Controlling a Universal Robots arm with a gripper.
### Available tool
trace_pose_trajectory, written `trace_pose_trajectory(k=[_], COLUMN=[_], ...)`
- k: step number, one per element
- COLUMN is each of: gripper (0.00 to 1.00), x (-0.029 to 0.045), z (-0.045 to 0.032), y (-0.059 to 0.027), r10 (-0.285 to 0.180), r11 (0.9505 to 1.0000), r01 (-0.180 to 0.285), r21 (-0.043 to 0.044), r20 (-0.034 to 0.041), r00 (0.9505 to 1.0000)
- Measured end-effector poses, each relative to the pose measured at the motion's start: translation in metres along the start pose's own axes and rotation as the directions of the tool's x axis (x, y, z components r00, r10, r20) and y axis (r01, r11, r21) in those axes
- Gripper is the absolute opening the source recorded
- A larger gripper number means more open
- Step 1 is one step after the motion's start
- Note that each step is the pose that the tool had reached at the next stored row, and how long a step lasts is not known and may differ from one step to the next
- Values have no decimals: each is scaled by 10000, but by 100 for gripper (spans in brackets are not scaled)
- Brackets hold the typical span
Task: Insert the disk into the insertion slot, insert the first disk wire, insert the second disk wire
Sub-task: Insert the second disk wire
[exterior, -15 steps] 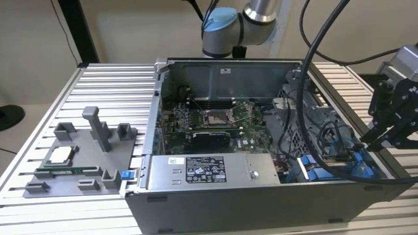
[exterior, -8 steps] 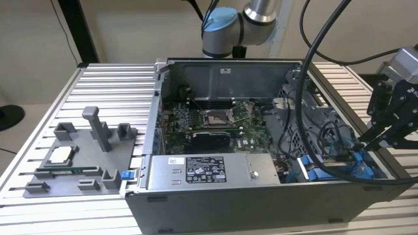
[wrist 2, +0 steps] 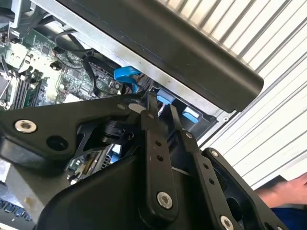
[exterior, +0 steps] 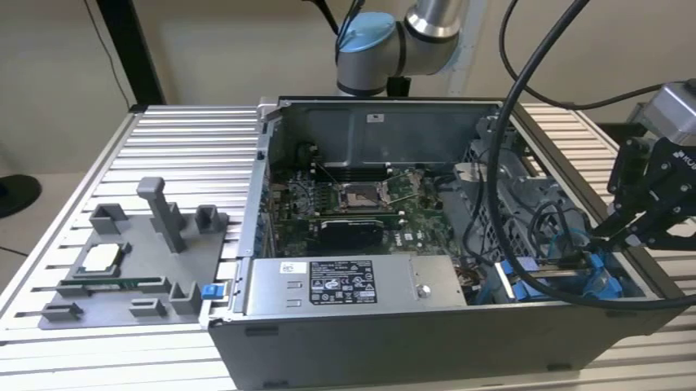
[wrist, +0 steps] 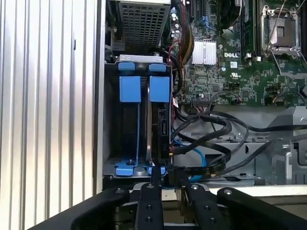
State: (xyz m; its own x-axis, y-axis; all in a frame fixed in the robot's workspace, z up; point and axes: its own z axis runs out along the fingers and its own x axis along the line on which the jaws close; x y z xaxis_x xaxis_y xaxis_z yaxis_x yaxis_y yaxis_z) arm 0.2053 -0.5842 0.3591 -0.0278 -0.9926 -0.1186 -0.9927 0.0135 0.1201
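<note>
The arm (exterior: pixel 438 23) is a silver-grey tube with a pale blue joint cap (exterior: pixel 367 37), and thick black cables (exterior: pixel 496 175) trail from it. The gripper (wrist: pixel 169 178) is matte black, built of flat linked bars pinned with round silver screws (wrist 2: pixel 25 125), under a grey wrist block (exterior: pixel 674 110).

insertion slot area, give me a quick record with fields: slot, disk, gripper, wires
slot: insertion slot, blue rails, in a corner of the case at the exterior view's right
disk: dark disk seems to sit in the slot, beside a blue rail
gripper: gripper right by the slot, near the disk's end
wires: black wires loop beside the slot; plugged or not, cannot tell
</note>
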Motion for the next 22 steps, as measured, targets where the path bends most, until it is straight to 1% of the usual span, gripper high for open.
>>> trace_pose_trajectory(k=[1,4,7,12,14,17,18,20,21,22], gripper=[100,100,100,100,100,100,100,100,100,100], x=[1,7,12,26,32,44,45,47,47,48], z=[5,23,35,45,48,49,50,53,53,54], y=[-1,-3,-5,-6,-7,-7,-7,-8,-8,-8], r10=[12,40,61,116,148,184,193,207,213,217], r11=[10000,10000,10000,9999,9999,9998,9998,9998,9998,9998], r01=[-12,-40,-61,-115,-147,-182,-191,-205,-211,-214], r21=[0,-5,-14,-23,-25,-27,-29,-32,-33,-34], r20=[38,118,248,574,677,765,827,993,1047,1067], r00=[10000,9999,9997,9983,9976,9969,9964,9948,9943,9941])
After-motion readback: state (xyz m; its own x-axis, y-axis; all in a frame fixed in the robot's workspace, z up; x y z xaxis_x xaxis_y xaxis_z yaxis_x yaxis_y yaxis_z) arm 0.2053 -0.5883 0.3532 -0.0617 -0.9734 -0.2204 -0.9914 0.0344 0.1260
